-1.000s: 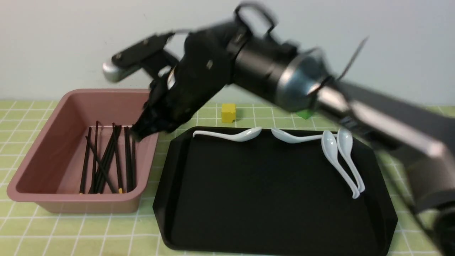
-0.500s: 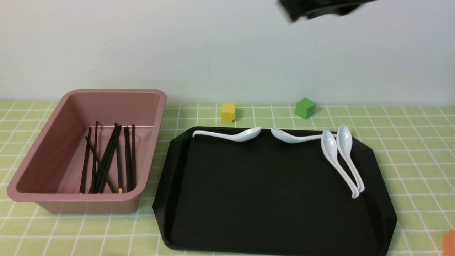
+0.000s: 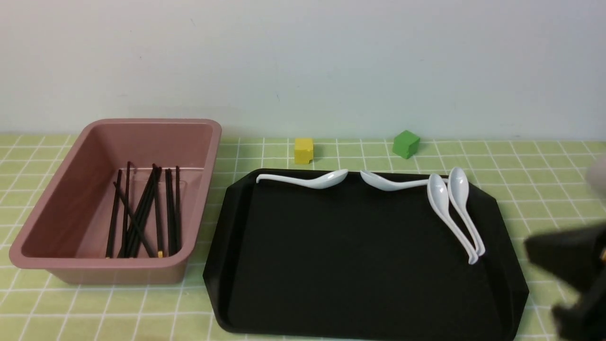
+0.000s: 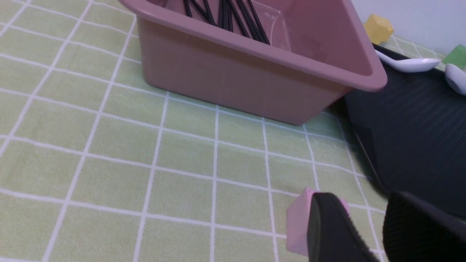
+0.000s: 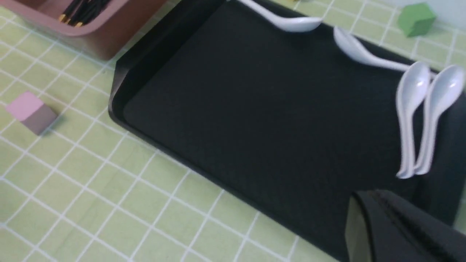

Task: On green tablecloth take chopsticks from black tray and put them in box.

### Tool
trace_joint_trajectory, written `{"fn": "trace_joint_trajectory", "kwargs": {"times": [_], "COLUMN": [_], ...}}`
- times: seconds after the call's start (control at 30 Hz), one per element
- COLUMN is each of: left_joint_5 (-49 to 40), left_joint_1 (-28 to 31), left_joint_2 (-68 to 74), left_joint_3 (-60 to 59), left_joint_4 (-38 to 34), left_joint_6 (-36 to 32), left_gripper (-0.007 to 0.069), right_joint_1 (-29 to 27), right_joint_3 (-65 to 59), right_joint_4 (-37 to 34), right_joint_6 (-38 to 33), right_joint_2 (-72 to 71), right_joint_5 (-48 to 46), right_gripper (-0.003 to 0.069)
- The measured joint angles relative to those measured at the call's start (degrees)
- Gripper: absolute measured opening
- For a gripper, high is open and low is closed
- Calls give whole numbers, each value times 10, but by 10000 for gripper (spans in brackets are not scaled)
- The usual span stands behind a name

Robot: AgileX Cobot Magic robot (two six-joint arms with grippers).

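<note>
Dusty-pink box [image 3: 113, 275], black tray [image 3: 355, 265] and chopsticks [image 3: 142, 215], white-gridded green tablecloth [image 3: 544, 166].

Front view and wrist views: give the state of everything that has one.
Box: holds the chopsticks.
Chopsticks: lying in the box.
Tray: holds four spoons, no chopsticks seen.
Spoons: lying on the tray.
Left fingers: apart, empty.
Right fingers: shut, empty.
</note>
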State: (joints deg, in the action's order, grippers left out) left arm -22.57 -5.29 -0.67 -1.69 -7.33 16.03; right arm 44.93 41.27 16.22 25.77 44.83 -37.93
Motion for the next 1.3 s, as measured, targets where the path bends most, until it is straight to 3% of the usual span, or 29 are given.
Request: {"fn": "trace_joint_trajectory", "kwargs": {"times": [0.2, 0.37, 1.17, 1.3], "left_joint_5": [0, 0, 0, 0], "left_joint_1": [0, 0, 0, 0], "left_joint_2": [0, 0, 0, 0], "left_joint_3": [0, 0, 0, 0], "left_joint_4": [0, 0, 0, 0], "left_joint_6": [0, 0, 0, 0], "left_gripper": [238, 238, 238, 238], "right_joint_1": [0, 0, 0, 0], "right_joint_3": [-154, -167, -174, -188], "right_joint_4": [11, 14, 19, 4], "right_joint_6": [11, 13, 13, -46], "right_joint_2": [-61, -75, -76, -98], "right_joint_5": [236, 325, 327, 319], "right_gripper": [-4, 0, 15, 21]}}
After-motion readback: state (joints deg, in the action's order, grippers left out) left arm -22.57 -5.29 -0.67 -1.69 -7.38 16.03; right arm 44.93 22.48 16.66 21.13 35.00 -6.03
